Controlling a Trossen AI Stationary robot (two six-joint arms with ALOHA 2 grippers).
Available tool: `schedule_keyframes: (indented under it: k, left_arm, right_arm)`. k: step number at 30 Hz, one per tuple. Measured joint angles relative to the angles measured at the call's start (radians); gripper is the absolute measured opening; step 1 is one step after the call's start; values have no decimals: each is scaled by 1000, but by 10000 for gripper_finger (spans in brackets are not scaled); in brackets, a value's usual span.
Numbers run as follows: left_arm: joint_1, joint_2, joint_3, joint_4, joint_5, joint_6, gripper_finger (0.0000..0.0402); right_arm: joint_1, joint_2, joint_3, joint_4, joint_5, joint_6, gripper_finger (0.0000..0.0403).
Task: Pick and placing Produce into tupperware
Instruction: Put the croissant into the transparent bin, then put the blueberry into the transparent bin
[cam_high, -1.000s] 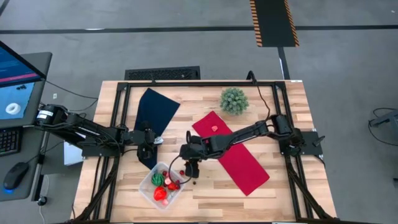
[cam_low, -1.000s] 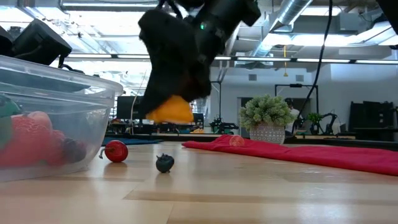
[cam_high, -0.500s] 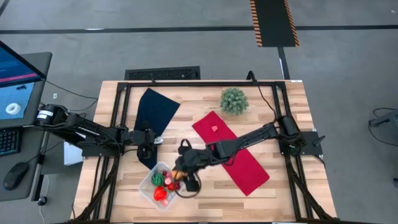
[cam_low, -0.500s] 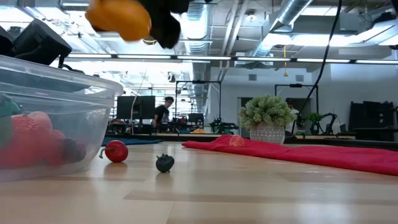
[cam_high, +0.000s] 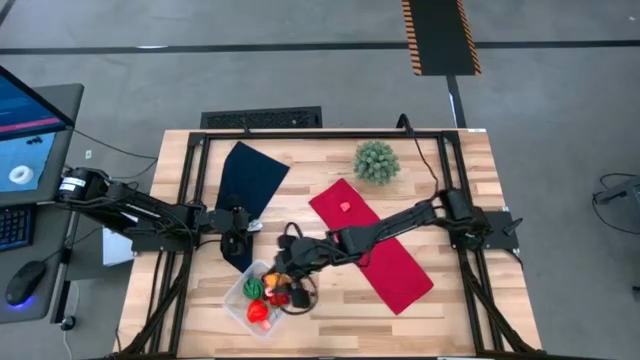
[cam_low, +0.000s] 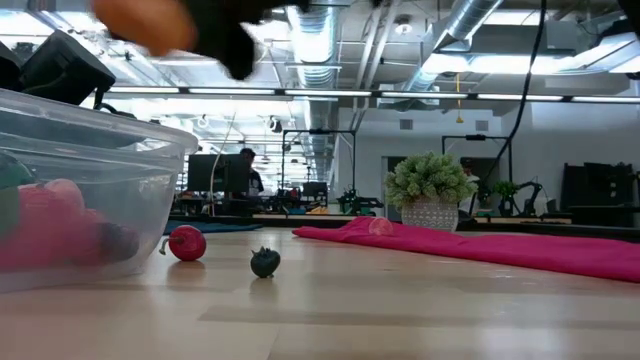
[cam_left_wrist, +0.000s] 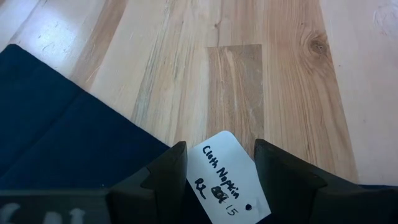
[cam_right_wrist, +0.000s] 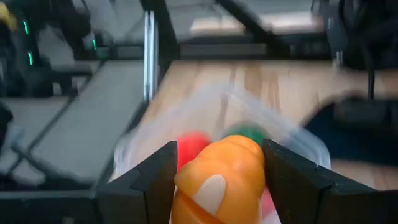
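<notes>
The right gripper (cam_right_wrist: 217, 180) has swung from beside the tupperware (cam_high: 238, 300) to above it, fingers clamped on an orange produce piece (cam_right_wrist: 219, 177), so release looks imminent. The box already holds red and green pieces. The left gripper (cam_left_wrist: 217, 171) hovers partly open over a dark blue cloth (cam_left_wrist: 56, 143), gripping nothing.

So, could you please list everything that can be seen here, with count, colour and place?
tupperware: one, clear, near table edge, holding red and green produce.
orange produce: one, held above the tupperware.
red berry: one, on the table beside the tupperware.
dark berry: one, next to the red berry.
small red piece: one, on the red cloth.
red cloth: one, table right.
dark blue cloth: one, table left, white tag.
plant ball: one, green, far side.
right gripper: gripping the orange produce.
left gripper: open, over the blue cloth.
</notes>
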Motion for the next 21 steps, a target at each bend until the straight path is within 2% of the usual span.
schedule_keyframes:
  k: [12,16,21]
  left_arm:
    - [0,-1,0,-8,0,0,180]
    - [0,-1,0,-10,0,0,180]
    - [0,-1,0,-10,0,0,181]
  right_arm:
    - [-18,169,230,-68,-2,-58,239]
    - [-18,192,248,-29,-1,-51,262]
    - [-16,202,239,-38,-3,-61,310]
